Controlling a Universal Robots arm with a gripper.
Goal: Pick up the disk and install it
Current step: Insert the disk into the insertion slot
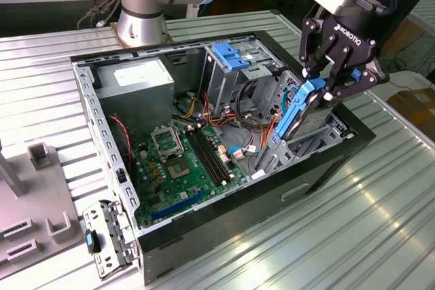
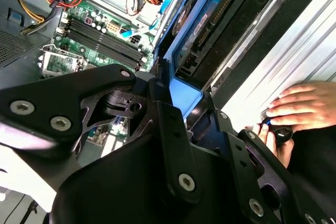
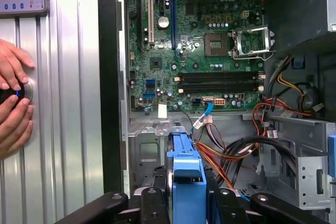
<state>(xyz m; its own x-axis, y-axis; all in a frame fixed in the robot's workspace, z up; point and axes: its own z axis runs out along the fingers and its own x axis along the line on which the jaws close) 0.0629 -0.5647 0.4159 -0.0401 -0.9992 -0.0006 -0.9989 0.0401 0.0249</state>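
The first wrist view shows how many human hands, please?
2. One hand and the other hand rest either side of a dark knob on the ribbed table, beside the computer case. Both are cut by the picture's edge.

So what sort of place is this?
Probably a robotics lab bench: the pincer holds the disk at an opened computer case on a ribbed metal table, with a person's hands at a control beside it.

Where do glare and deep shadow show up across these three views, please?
Exterior view: glare streaks the ribbed metal table before the computer case. Second wrist view: the table washes out white, while the gripper holding the disk looks dark. First wrist view: the motherboard is evenly lit.
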